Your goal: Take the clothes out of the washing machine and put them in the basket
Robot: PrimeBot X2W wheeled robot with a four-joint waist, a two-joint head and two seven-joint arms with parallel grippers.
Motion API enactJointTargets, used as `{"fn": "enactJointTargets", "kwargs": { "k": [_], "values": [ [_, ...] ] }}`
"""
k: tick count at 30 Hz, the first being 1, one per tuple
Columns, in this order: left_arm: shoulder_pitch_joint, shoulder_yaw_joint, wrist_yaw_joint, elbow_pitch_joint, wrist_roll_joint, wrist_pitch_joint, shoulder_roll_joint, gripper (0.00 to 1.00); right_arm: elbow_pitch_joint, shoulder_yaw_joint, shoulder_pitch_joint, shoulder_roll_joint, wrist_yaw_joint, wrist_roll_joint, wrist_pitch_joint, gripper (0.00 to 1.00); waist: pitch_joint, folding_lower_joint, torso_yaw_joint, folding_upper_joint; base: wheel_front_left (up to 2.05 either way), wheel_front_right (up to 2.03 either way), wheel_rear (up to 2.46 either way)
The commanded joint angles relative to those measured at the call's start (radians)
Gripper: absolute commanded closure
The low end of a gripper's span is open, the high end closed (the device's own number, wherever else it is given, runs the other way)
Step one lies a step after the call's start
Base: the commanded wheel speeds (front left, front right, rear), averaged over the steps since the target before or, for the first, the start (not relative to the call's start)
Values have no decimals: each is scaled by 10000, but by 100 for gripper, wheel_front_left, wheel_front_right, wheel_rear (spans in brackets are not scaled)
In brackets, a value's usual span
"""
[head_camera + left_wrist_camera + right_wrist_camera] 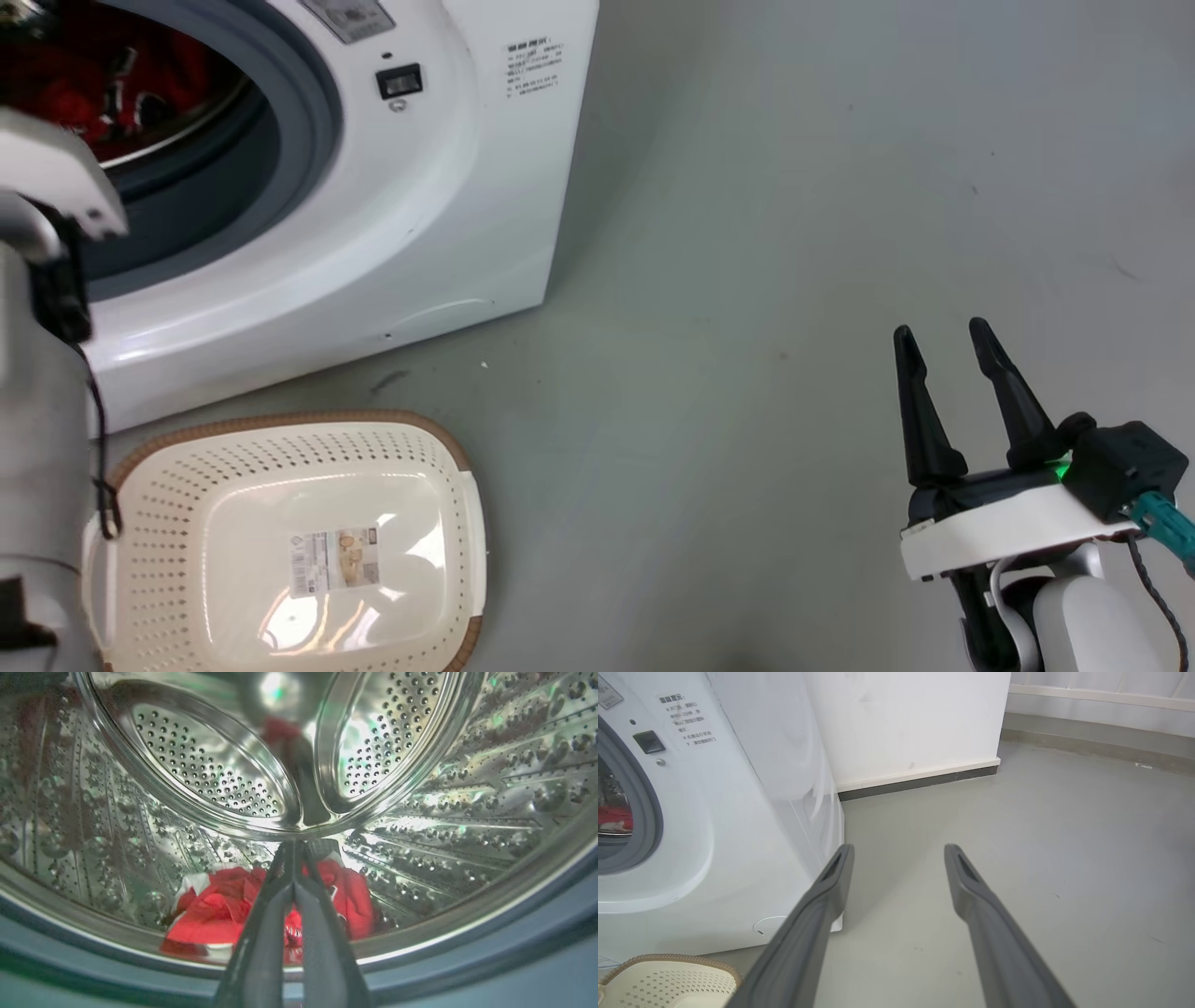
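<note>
Dark fingers of my left gripper are pressed together at the tips, inside the steel drum of the washer. Red clothes lie bunched on the drum's bottom, just under and past them; I cannot tell if any cloth is pinched. My right gripper hangs with its 2 fingers spread wide over grey floor, well right of the washer. Near the washer's front sits the basket, its label showing.
</note>
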Motion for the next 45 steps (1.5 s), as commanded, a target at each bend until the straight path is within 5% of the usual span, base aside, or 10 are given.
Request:
{"fn": "enactJointTargets", "kwargs": {
  "k": [1, 11, 12, 14, 31, 45],
  "values": [
    [258, 47, 4, 51, -75, -121, -55, 100, -86, -20, 123, 19, -6, -36, 18, 0, -229, 1, 159, 0, 0, 0, 0],
    [1236, -31, -294, 66, -364, -613, -550, 100, -571, -49, 366, 19, -6, -211, 353, 0, -437, 1, 695, 0, 0, 0, 0],
    [1213, -54, -306, 87, -372, -621, -554, 85, -590, -47, 350, 21, -6, -215, 356, 0, -429, 1, 714, 0, 0, 0, 0],
    [1138, -107, -314, 167, -374, -628, -522, 0, -617, -32, 340, 21, -6, -196, 387, 0, -430, 1, 746, 0, 0, 0, 0],
    [224, -604, -535, 779, -279, 112, -344, 0, -666, 97, 227, 21, -6, -118, 431, 0, -185, 1, 781, 0, 0, 0, 0],
    [-2548, -1490, -981, 1156, 388, 2985, 737, 0, -769, 670, -321, 24, -6, 150, 276, 0, 1829, 1, 57, 0, 0, 0, 0]
  ]
}}
